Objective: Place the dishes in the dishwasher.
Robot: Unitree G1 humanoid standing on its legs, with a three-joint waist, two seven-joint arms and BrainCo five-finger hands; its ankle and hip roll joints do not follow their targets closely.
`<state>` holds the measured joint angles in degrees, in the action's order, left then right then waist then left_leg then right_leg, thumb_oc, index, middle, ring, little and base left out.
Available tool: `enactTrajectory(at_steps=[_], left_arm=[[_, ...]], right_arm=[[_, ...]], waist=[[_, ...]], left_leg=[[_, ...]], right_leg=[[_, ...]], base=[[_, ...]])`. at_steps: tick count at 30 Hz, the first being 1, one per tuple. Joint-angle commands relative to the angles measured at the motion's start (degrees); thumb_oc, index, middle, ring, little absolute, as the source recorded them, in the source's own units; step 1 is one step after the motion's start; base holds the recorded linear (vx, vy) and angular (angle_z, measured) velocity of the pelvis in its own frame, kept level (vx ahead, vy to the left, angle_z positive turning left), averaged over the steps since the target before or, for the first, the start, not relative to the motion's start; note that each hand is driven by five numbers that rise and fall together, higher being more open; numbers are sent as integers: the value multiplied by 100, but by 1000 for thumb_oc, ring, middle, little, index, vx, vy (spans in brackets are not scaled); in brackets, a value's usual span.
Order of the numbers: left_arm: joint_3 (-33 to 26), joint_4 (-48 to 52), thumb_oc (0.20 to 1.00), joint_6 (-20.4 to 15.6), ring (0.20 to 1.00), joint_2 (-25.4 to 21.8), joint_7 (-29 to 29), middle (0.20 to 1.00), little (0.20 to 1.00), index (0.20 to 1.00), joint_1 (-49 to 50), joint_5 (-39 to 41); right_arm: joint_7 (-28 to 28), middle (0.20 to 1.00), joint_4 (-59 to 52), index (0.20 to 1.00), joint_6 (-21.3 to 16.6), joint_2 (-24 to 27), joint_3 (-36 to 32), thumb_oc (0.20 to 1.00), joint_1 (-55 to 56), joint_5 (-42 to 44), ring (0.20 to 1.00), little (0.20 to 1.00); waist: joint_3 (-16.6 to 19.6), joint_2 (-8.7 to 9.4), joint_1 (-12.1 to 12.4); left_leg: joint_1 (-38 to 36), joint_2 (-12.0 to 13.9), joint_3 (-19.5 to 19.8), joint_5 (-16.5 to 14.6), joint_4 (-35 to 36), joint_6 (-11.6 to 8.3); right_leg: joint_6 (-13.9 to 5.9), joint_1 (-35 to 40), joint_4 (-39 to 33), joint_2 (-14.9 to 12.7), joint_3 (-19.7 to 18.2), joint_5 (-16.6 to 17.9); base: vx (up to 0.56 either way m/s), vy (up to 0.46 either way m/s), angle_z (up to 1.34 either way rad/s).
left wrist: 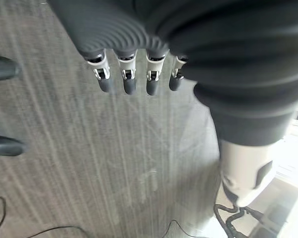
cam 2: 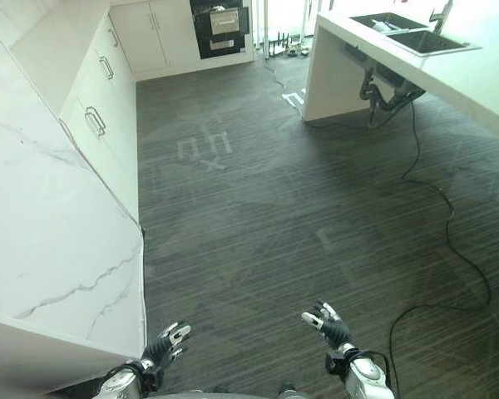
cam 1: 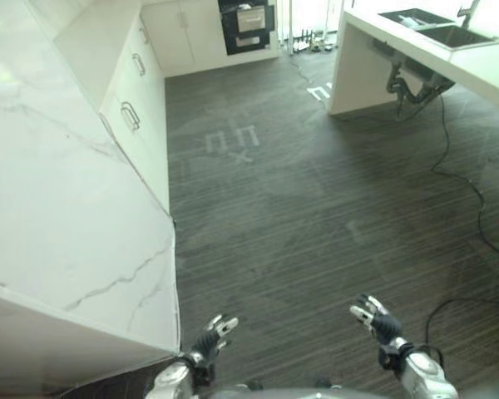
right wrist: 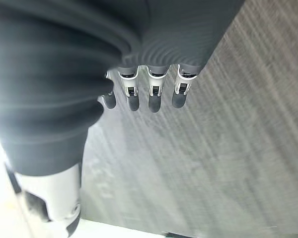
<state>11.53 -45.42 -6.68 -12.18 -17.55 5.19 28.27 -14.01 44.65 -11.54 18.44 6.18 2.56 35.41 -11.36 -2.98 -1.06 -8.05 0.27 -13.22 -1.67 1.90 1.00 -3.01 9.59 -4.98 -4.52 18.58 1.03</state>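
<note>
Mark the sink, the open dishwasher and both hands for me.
sink [cam 1: 439,27], left eye view, on its basin rim.
dishwasher [cam 1: 248,27], left eye view, on its open front.
left hand [cam 1: 211,337], left eye view, on its back.
right hand [cam 1: 377,319], left eye view, on its back.

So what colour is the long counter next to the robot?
White with thin grey veins, like marble. The counter shows best in the left eye view.

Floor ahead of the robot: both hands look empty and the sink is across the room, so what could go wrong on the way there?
1. A black cable trails over the dark floor from the sink counter; it could snag on the walk.
2. The marble counter's corner sits close by the left hand; a turn may clip it.
3. Left hand and right hand are open and empty; no dishes are in view yet, and the sink basin is too far to judge.
</note>
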Motion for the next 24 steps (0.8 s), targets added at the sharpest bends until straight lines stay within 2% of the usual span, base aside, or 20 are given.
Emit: enactTrajectory(at_steps=[1, 5, 7, 8, 9, 11, 16, 18, 20, 22, 24], left_arm=[[154, -141, 1000, -353, 1000, 50, 21, 1000, 1000, 1000, -326, 102], [6, -148, 1000, -349, 1000, 125, 102, 1000, 1000, 1000, -311, 465], [-78, -109, 1000, -332, 1000, 111, 145, 1000, 1000, 1000, -278, 590], [-121, -94, 1000, -322, 1000, 113, 148, 1000, 1000, 1000, -279, 628], [-128, -97, 1000, -324, 1000, 115, 149, 1000, 1000, 1000, -271, 633], [-177, -45, 1000, -371, 1000, 98, 152, 1000, 1000, 1000, -284, 673], [-217, 278, 1000, -647, 1000, -52, 331, 1000, 1000, 1000, -298, 486], [-191, 327, 1000, -817, 1000, -140, 585, 1000, 1000, 1000, -347, -64], [-162, 347, 1000, -957, 1000, -203, 791, 1000, 1000, 1000, -433, -198], [-211, 481, 1000, -1027, 1000, -322, 801, 1000, 1000, 1000, -543, -55], [-311, 841, 1000, -1154, 1000, -499, 650, 1000, 1000, 1000, -554, -152]], right_arm=[[-165, 1000, 41, 1000, -312, 69, -32, 1000, -291, 393, 1000, 1000], [-686, 1000, 174, 1000, -228, 76, -19, 1000, -306, 393, 1000, 1000], [-854, 1000, 203, 1000, -136, 101, 8, 1000, -298, 362, 1000, 1000], [-947, 1000, 199, 1000, -119, 106, 24, 1000, -296, 416, 1000, 1000], [-985, 1000, 201, 1000, -106, 110, 33, 1000, -289, 409, 1000, 1000], [-1197, 1000, 66, 1000, -276, 150, 142, 1000, -275, 258, 1000, 1000], [-1096, 1000, -532, 1000, -327, 307, 257, 1000, -163, 401, 1000, 1000], [-1060, 1000, -685, 1000, -360, 351, 264, 1000, -176, 402, 1000, 1000], [-983, 1000, -812, 1000, -381, 392, 283, 1000, -211, 383, 1000, 1000], [-877, 1000, -961, 1000, -370, 451, 249, 1000, -208, 324, 1000, 1000], [-905, 1000, -1127, 1000, -364, 462, 136, 1000, -152, 318, 1000, 1000]], waist=[[-42, 58, -16], [-54, 6, -2], [-68, 11, 14], [-65, 25, 16], [-58, 18, 17], [-53, 38, 4], [-68, 77, -64], [-83, 131, -61], [-98, 186, -56], [-124, 232, -62], [-215, 231, -10]], left_leg=[[6, 168, -239, -570, -563, -272], [-56, 199, -204, -643, -555, -355], [-59, 224, -188, -611, -542, -390], [6, 235, -232, -493, -535, -379], [-61, 241, -176, -587, -522, -413], [10, 287, -211, -436, -507, -434], [155, 375, -123, -384, -705, -528], [288, 375, -54, -483, -1041, -519], [446, 350, -12, -570, -1488, -487], [731, 380, -87, -515, -2133, -471], [1064, 316, 6, -373, -2380, -430]], right_leg=[[-17, -114, 539, -114, -11, -731], [-15, -45, 541, -118, 6, -849], [3, -26, 546, -94, 21, -874], [40, -83, 545, -93, 64, -792], [13, -16, 541, -73, 21, -885], [62, -74, 550, -51, 54, -824], [151, -92, 601, 72, -75, -902], [185, -111, 651, 72, -143, -911], [221, -111, 685, 51, -197, -913], [290, -74, 703, 37, -220, -921], [306, -27, 811, 89, -342, -950]], base=[[-35, -18, 3], [26, -37, 4], [-58, -92, 8], [-14, -83, 5], [-7, -69, 2], [-40, -91, 4], [-31, -107, 3], [-5, -104, 4], [29, -96, 7], [55, -94, 2], [168, -44, 0]])
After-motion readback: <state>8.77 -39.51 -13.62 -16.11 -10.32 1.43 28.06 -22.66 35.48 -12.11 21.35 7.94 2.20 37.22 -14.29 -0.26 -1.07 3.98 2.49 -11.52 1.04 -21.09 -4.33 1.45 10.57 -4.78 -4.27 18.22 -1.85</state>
